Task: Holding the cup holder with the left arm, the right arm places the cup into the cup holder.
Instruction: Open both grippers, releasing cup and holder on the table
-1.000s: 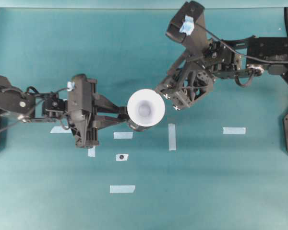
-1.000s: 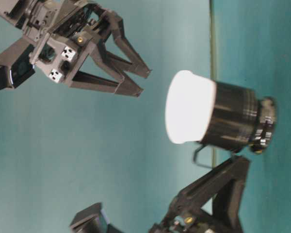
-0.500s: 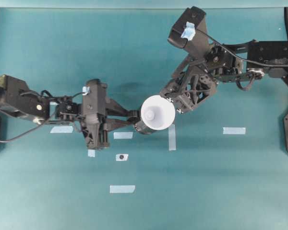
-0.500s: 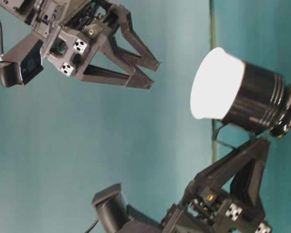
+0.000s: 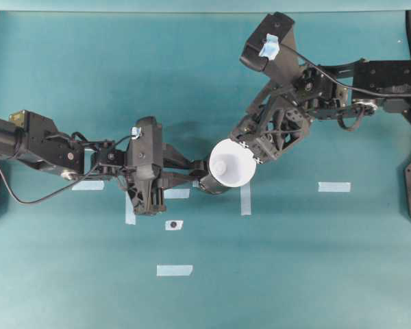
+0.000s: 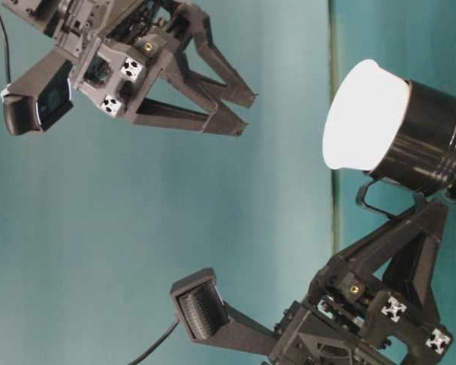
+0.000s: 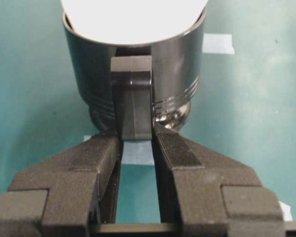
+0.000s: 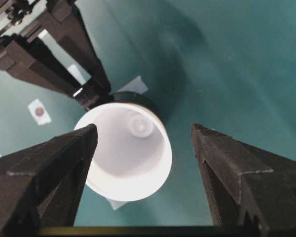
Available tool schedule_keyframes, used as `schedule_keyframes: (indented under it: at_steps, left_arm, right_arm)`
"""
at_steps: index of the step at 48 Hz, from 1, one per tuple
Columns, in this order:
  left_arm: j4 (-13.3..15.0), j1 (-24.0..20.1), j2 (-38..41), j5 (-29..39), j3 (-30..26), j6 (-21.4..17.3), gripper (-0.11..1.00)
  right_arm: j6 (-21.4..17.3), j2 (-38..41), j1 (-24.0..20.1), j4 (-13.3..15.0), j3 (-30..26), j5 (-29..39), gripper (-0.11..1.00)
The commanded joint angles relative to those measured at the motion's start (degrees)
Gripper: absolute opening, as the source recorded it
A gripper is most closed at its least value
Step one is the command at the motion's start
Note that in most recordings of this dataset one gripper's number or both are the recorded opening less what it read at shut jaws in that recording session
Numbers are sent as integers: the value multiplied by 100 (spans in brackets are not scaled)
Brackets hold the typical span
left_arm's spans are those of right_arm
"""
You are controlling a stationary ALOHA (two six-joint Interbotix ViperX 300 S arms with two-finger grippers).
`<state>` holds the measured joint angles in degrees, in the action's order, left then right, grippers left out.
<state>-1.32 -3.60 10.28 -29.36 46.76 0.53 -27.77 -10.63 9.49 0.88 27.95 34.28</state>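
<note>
Cup [image 5: 231, 163] already sits in the cup holder [image 5: 208, 184] in the overhead view, its white rim just in front of the wide-spread jaws of the right gripper [image 5: 252, 145], which hold nothing; the left gripper [image 5: 193, 179] has its jaws closed on the holder's side tab, though that contact is buried under dark parts here. I judge the placing done and the step in hand to be the release, so the next move calls for the right arm to back clear without brushing the rim while the left keeps its grip. At bench level the cup [image 6: 362, 115] juts from the holder [image 6: 433, 141], well apart from the open right jaws [image 6: 239, 110]; the holder's far end is cut off by the frame edge. From the left wrist, the jaws pinch the tab [image 7: 132, 96] between them, and the cup's mouth is washed out white. From the right wrist, the cup [image 8: 127, 150] lies between and beyond the open jaws, touching neither; most of the holder is hidden beneath it.
</note>
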Motion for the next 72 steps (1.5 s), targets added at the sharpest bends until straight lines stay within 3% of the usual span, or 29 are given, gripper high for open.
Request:
schedule_keyframes:
  at_steps: [1,10,27,50,72]
  left_arm:
    - [-18,18,-114,-18,-18,26,23]
    - [-18,26,-141,193,-18,44,23]
    - [-18,26,-316,1336,-158,26,23]
    - [-18,18,-202,1415,-299,53,23]
    - [-18,-9,-88,1854,-325,35,25]
  right_arm:
    - [-62,-246,-18,-18,-62,-53,82]
    - [-62,-167,-18,-26,-62,-149,81]
    - [-62,-70,-97,-114,-9,-360,81]
    - [-79,-18,-193,-343,185,-817,82]
    - [-158,53,-211,-360,211,-984,82]
